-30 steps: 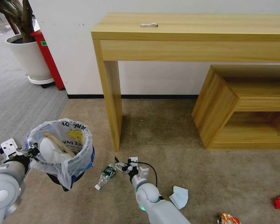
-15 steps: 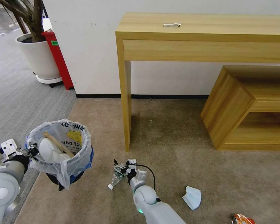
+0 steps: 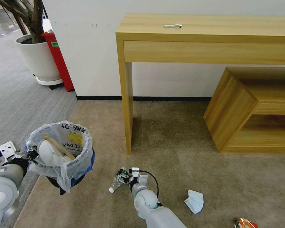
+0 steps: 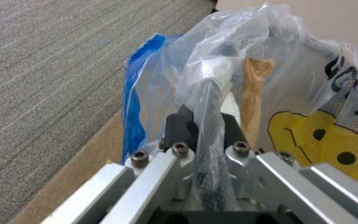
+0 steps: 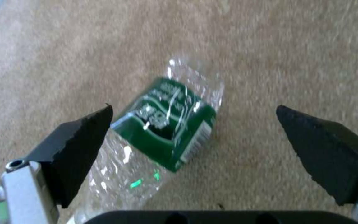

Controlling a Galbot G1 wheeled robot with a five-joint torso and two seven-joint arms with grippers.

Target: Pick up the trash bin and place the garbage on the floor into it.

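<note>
Right claw (image 5: 193, 137) hangs wide open just above the plastic bottle (image 3: 116, 182) lying on the floor (image 3: 180, 152), one pad touching or nearly touching the green label, other well clear. Risk: off-centre closing, so the light, slick bottle may roll or squirt out. Left claw (image 4: 206, 124) is clamped on rim and bag of the trash bin (image 3: 61, 152), held off the floor w/ white slipper (image 3: 49, 153) & wooden stick (image 3: 58, 146) inside; thin bag could slip, tipping the bin.
</note>
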